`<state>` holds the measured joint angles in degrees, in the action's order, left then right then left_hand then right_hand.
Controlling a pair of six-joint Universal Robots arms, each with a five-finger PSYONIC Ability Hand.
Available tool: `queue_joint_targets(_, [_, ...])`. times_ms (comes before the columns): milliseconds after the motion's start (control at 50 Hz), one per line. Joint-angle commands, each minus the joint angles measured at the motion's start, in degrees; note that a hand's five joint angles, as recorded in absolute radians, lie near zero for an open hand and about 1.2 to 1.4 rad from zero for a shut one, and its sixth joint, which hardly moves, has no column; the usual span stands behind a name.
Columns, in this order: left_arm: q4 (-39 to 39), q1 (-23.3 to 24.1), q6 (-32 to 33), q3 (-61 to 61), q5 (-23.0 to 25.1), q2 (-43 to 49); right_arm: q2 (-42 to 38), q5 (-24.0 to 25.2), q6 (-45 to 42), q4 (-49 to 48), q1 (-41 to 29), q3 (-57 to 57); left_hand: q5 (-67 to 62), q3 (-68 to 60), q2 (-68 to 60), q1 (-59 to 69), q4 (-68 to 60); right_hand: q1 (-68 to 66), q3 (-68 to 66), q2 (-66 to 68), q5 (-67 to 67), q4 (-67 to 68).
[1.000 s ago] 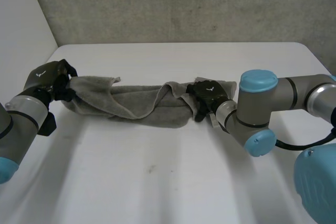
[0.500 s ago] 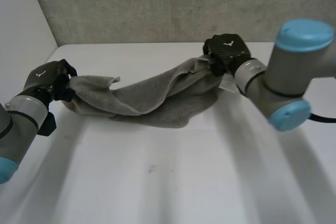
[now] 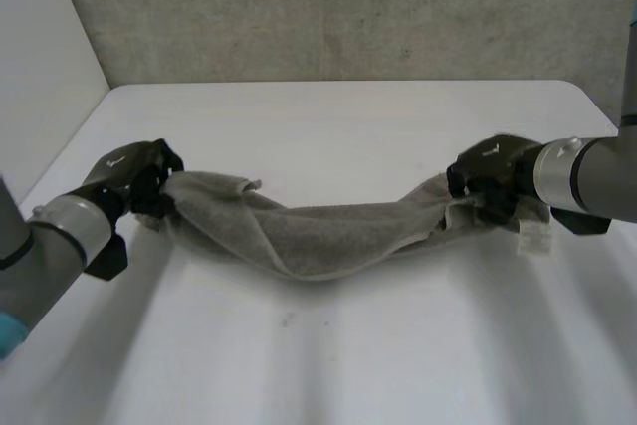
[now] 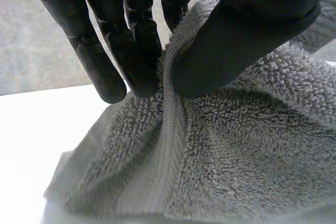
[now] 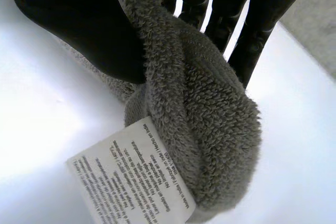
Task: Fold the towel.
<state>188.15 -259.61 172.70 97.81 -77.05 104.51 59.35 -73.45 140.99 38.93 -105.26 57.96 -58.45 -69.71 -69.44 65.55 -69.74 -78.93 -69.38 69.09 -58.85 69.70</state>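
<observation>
Two ends of the towel [image 3: 318, 236] are being held, one per hand. The cloth is hanging as a bunched rope btwn them, its middle sagging to the table [image 3: 348, 355] or just above it; contact unclear. The left hand [image 3: 134, 178] is pinching one end: its wrist view is showing a ribbed hem clamped btwn thumb [image 4: 252, 30] and fingers [image 4: 131, 51]. The right hand [image 3: 488, 174] is gripping the other end likewise, thumb one side, fingers the other, w/ a white care label [image 5: 131, 182] dangling just below the grip.

Step in hand, as judged: stretching the cloth out prior to folding.
- **Pull:** hands should be drawing apart evenly until the sag is going out, w/o dragging the hem from either pinch.
- **Grip:** both grips are sitting on bunched fabric, not clean corners, so the sheet is prob. staying twisted unless it is being laid down and re-gripped at the corners.
- **Height:** keeping both ends level is advisable.
- **Risk:** thick terry slipping from a thumb pinch under tension.

Changes vs. earlier frames:
- **1 s ago:** the right hand was sitting low nearer mid-table, and the cloth was lying heaped in a strip.
- **Half a sec ago:** it was lifting its end toward the far wall [image 3: 328, 7].
- **Now:** it is sitting well out to the right and higher. The left hand is shifting slightly inward, grip unchanged.
</observation>
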Motion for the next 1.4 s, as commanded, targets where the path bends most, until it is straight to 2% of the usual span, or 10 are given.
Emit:
queue_joint_targets(20, [0.2,3.0,3.7,-17.8,-0.3,6.0,-1.3,-0.2,1.9,-16.5,-0.1,-11.2,-11.5,-10.3,-10.6,14.5,-10.3,-1.1,-10.6,10.9,-11.2,10.3])
queue_joint_targets(160, [6.2,3.6,-0.1,-42.3,-2.8,6.4,2.6,-1.1,15.1,-46.0,0.0,-17.1,-11.5,-10.3,-10.6,14.5,-10.3,-1.1,-10.6,10.9,-11.2,10.3])
queue_joint_targets(200, [7.8,3.2,-2.0,-44.2,-4.0,6.4,4.4,-0.9,17.2,-47.8,0.1,-16.3,-11.5,-10.3,-10.6,14.5,-10.3,-1.1,-10.6,10.9,-11.2,10.3])
queue_joint_targets(360, [9.2,2.9,-8.4,-37.5,-6.2,6.7,5.0,5.7,18.2,-33.9,0.8,-9.4,-11.5,-10.3,-10.6,14.5,-10.3,-1.1,-10.6,10.9,-11.2,10.3])
queue_joint_targets(560, [15.4,1.5,-6.8,-13.1,-3.1,11.3,-1.3,11.0,1.3,-18.4,3.4,3.2,-11.5,-10.3,-10.6,14.5,-10.3,-1.1,-10.6,10.9,-11.2,10.3])
queue_joint_targets(720, [16.0,-2.5,6.0,-0.7,-2.1,15.0,-4.9,11.5,-4.7,-12.3,6.2,9.9,-6.9,-5.6,-5.9,9.8,-5.6,-1.1,-10.6,10.9,-11.2,10.3])
queue_joint_targets(800, [14.7,-4.1,14.7,4.4,-1.0,12.4,-3.9,11.9,-4.5,-13.6,6.9,14.4,26.2,27.4,27.2,-23.3,27.5,-1.1,-10.6,10.9,-11.2,10.3])
queue_joint_targets(960, [12.3,-3.3,23.7,9.0,5.7,4.5,0.7,11.9,-4.5,-21.7,6.7,24.5,50.5,51.7,51.5,-47.6,51.8,-1.1,-10.6,10.9,-11.2,10.3])
queue_joint_targets(1180, [12.6,0.1,33.0,8.4,14.0,-1.2,3.3,11.7,-4.5,-31.0,6.7,32.7,50.0,51.3,51.0,-47.1,51.3,-1.1,-10.6,10.9,-11.2,10.3])
queue_joint_targets(1400, [5.0,2.7,47.1,2.3,15.3,5.0,3.2,11.7,-4.5,-31.0,6.9,33.1,40.3,41.5,41.2,-37.4,41.5,-1.1,-10.6,10.9,-11.2,10.3])
